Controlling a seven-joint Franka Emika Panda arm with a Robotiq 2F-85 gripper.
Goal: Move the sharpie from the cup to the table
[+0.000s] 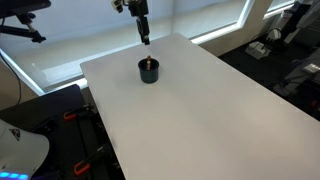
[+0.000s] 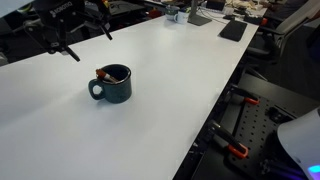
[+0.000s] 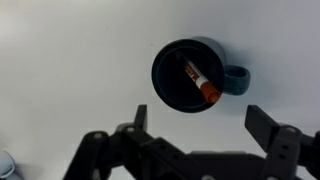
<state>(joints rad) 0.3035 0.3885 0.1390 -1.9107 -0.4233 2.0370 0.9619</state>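
- We find the sharpie (image 3: 203,84) lying slanted inside the cup (image 3: 172,70), its orange end propped against the rim on the side of the handle (image 3: 238,80). It has not yet reached the worktop (image 3: 70,60).
- Our pincer (image 3: 200,128) hangs above the cup with its fingers (image 3: 265,125) spread wide and nothing between them. We judge the spread leaves room to close on the thin pen.
- In an exterior view the pincer (image 1: 146,38) sits just over the cup (image 1: 148,70) without touching it, which favours a straight descent.
- The cup stands upright, with worktop all round it where the pen could be laid.
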